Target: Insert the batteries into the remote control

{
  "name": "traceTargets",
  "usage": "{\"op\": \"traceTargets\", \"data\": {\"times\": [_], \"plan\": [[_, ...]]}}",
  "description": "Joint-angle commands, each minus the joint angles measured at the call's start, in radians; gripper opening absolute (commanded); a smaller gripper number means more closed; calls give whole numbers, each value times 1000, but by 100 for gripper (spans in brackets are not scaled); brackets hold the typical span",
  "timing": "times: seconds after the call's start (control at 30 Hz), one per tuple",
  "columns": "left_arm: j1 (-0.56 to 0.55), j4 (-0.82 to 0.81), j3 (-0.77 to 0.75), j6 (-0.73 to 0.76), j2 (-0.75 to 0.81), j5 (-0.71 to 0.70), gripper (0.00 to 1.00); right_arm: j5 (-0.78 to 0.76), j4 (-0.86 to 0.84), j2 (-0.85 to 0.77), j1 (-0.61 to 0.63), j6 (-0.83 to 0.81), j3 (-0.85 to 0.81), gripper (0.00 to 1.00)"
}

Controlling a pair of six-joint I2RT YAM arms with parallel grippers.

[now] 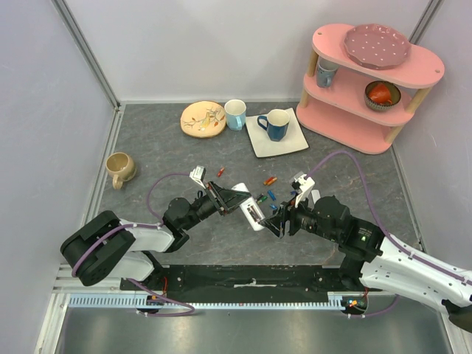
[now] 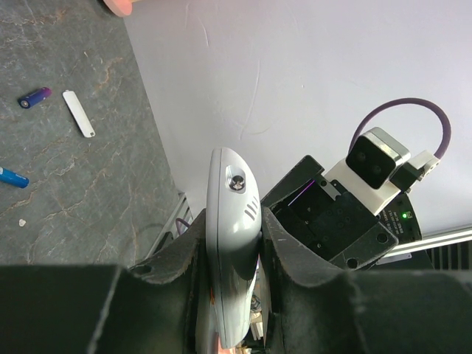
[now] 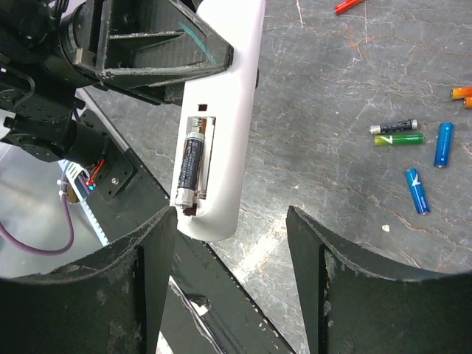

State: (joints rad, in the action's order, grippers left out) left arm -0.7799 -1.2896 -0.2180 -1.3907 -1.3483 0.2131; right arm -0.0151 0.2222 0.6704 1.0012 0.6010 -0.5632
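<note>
Where the two arms meet over the grey table [image 1: 147, 147], the left gripper [image 1: 223, 198] is clenched on the white remote control [image 3: 236, 110]. It holds the remote tilted off the surface, open compartment turned toward the right gripper [image 3: 230, 221]. One dark battery [image 3: 189, 164] sits in that recess. The right gripper's fingers are released and spread either side of the remote's rounded end; whether they touch it I cannot tell. Beyond, loose batteries [image 1: 271, 180] lie scattered on the table: a black one [image 3: 394, 127] beside a green one [image 3: 399, 139], two blue [image 3: 442, 144], orange-red ones [image 3: 346, 6] farther out. A slim white cover [image 2: 79, 113] lies apart. At the back stand a floral plate [image 1: 203, 119], a blue mug [image 1: 276, 124] and a pink shelf [image 1: 369, 81].
</note>
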Motion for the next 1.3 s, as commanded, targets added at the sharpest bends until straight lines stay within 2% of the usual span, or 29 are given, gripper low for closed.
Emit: {"op": "traceTargets", "data": {"times": [0.0, 1.27], "plan": [[4, -375, -26, -24, 23, 14, 2, -8, -3, 9, -4, -18, -35, 68], [-1, -375, -26, -19, 21, 51, 2, -16, 8, 115, -3, -12, -86, 68]]}}
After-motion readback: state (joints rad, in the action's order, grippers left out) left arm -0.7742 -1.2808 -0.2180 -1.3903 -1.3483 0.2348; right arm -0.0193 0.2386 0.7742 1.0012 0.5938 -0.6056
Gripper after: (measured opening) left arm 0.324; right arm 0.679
